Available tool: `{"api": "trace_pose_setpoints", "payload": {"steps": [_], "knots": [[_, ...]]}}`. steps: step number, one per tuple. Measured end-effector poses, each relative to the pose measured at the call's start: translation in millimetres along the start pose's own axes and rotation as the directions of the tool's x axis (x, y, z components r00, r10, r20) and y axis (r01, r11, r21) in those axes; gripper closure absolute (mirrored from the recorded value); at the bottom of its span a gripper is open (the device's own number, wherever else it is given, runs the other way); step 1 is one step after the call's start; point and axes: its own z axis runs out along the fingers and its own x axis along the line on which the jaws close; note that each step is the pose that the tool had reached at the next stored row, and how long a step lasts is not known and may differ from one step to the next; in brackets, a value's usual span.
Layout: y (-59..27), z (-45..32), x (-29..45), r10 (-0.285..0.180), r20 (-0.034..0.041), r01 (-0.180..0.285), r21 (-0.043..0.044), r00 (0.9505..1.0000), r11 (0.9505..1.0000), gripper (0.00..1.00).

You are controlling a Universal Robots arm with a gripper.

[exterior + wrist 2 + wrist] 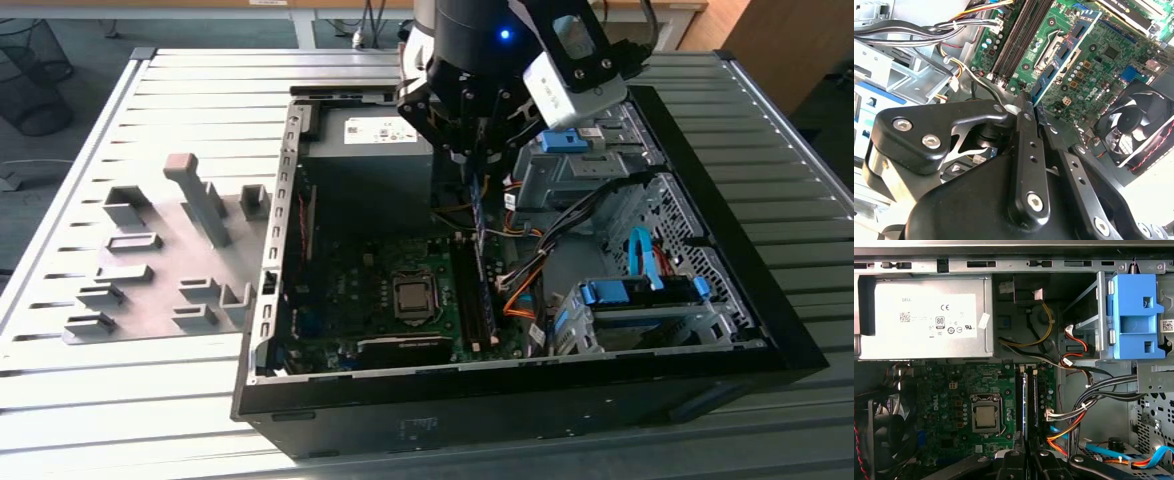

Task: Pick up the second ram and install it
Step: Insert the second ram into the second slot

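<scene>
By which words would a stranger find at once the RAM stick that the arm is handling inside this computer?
Look into the open computer case, at the green motherboard. Near its dark memory slots the gripper holds the second ram between its fingers: a long, thin blue board with dark chips. The chunky light-blue drive clips sit on the metal bays.

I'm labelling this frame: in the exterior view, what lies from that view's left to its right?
Grey holder blocks → case wall → processor socket → memory slots → orange cables → blue drive-bay clip.
</scene>
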Motion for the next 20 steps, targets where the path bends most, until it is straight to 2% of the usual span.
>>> {"api": "trace_pose_setpoints", "payload": {"steps": [14,15,20], "knots": [[0.0,0.5,0.0,0.000,0.0000,0.000,0.0000,1.0000,1.0000,0.86],[0.0,3.1,0.1,0.000,0.0000,0.000,0.0000,1.0000,1.0000,0.86],[0.0,3.4,0.1,0.000,0.0000,0.000,0.0000,1.0000,1.0000,0.86]]}}
